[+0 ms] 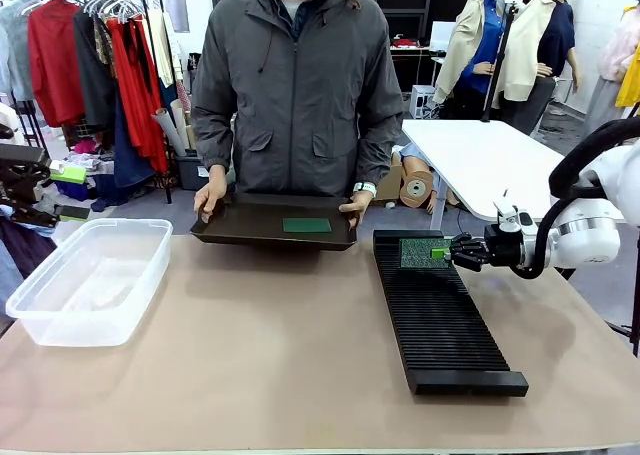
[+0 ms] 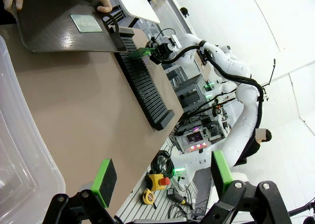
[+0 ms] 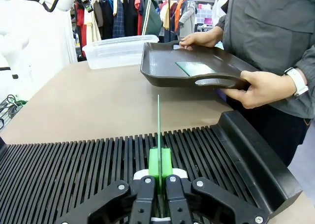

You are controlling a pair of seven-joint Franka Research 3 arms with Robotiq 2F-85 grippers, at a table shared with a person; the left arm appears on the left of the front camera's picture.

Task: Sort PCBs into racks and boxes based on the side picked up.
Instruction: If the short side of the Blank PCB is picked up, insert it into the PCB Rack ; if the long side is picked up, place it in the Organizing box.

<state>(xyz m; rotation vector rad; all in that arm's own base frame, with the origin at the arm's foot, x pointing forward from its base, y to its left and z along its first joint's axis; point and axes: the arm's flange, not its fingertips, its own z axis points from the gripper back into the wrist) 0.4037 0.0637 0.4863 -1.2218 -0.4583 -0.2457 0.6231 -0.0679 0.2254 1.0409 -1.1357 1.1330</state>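
Right tool (image 3: 160, 164) pinching thin PCB (image 3: 158, 120) edge-on, at ribbed black rack (image 3: 74, 165) — left tool (image 2: 162, 177) spread

Bright, even indoor light comes from overhead in all three views, and the shadows are soft. In the front view the table (image 1: 250, 365) is uniformly lit, with only a faint shadow beside the rack (image 1: 440, 315) and under the tray (image 1: 240, 225). The clear box (image 1: 60, 320) shows pale reflections on its walls. The left wrist view is strongly wide-angle: straight edges bow, the white wall at upper right is washed out, and the left gripper (image 2: 162, 177) reads dark. In the right wrist view the PCB (image 3: 158, 120) in the right gripper (image 3: 160, 162) is sharp, the rack slots curve toward the edges, and the tray has a dull sheen.
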